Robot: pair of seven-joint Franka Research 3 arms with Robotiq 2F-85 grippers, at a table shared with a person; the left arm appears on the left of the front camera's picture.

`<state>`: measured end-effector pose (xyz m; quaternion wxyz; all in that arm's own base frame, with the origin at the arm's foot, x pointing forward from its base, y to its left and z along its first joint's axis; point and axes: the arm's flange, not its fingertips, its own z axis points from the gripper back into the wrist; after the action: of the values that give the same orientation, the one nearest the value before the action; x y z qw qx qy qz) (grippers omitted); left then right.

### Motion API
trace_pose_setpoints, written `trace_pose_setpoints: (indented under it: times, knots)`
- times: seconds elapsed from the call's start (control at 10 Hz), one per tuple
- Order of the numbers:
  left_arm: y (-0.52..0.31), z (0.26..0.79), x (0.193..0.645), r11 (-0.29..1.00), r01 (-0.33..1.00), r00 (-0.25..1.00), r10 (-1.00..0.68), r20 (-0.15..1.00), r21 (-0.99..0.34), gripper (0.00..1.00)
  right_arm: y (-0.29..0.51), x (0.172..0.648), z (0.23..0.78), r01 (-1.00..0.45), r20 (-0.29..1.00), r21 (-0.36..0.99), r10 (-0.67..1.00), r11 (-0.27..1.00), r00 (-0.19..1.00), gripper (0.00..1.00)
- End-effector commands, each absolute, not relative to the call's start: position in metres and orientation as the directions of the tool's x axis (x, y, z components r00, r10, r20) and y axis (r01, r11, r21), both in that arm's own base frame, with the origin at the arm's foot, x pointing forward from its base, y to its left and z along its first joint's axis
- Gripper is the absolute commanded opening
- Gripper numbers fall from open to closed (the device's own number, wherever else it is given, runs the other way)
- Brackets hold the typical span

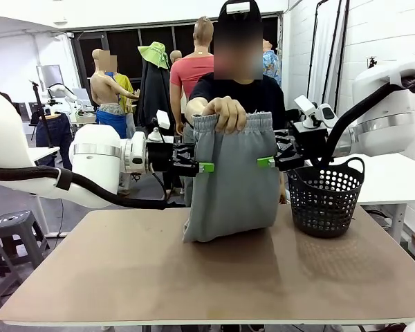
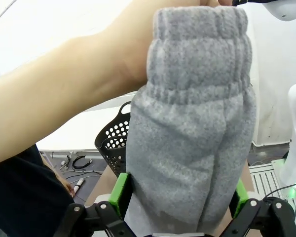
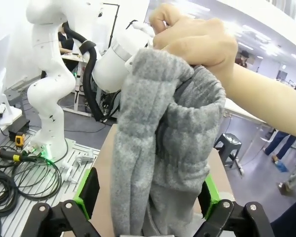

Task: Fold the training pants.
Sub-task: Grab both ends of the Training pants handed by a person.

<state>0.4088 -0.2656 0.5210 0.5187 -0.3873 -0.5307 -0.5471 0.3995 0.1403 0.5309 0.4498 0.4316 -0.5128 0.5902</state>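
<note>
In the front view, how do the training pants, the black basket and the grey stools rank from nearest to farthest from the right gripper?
1. training pants, in the middle, directly at the right gripper.
2. black basket, standing at the right.
3. grey stools, on the floor, far left.

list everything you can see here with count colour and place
pants: one, light grey, held up over the table, bottom on it
basket: one, black mesh, on the table's right side
table: one, brown, under both
stools: two, grey, floor at left
hand: one, the person's, gripping the pants' top
left gripper: one, black, green pads, open, at the pants' left edge
right gripper: one, black, green pads, open, at the pants' right edge
</note>
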Motion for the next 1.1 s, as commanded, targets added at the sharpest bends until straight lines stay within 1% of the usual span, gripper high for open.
trace_pose_setpoints:
  times: [0.0,0.1,0.2,0.3,0.6,0.8,0.9,1.0]
  knots:
    - [-0.274,0.522,0.414,0.109,0.978,-0.162,-0.122,0.979,0.175,1.00,0.147,0.401,0.526,-0.980,0.979,-0.190,0.068,-0.051,-0.194,1.00]
    - [-0.276,0.523,0.415,0.083,0.982,-0.162,-0.110,0.981,0.172,1.00,0.147,0.402,0.526,-0.984,0.981,-0.172,0.079,-0.045,-0.175,1.00]
    - [-0.279,0.526,0.415,0.068,0.983,-0.164,-0.084,0.983,0.170,0.81,0.146,0.404,0.527,-0.988,0.984,-0.150,0.088,-0.032,-0.152,1.00]
    - [-0.281,0.527,0.416,0.059,0.984,-0.164,-0.081,0.983,0.169,0.61,0.147,0.407,0.526,-0.990,0.986,-0.141,0.086,-0.029,-0.143,0.95]
    - [-0.283,0.528,0.418,0.026,0.991,-0.133,-0.034,0.991,0.134,0.01,0.145,0.409,0.527,-0.993,0.991,-0.119,0.065,-0.017,-0.120,0.40]
    - [-0.284,0.526,0.420,0.016,0.994,-0.109,-0.032,0.993,0.110,0.00,0.144,0.410,0.528,-0.994,0.992,-0.108,0.057,-0.020,-0.109,0.02]
    - [-0.281,0.527,0.420,0.012,0.995,-0.096,-0.024,0.995,0.096,0.00,0.143,0.412,0.528,-0.995,0.994,-0.097,0.054,-0.019,-0.098,0.00]
    - [-0.277,0.530,0.417,0.020,0.995,-0.099,-0.015,0.995,0.099,0.00,0.143,0.413,0.527,-0.996,0.995,-0.085,0.054,-0.017,-0.086,0.00]
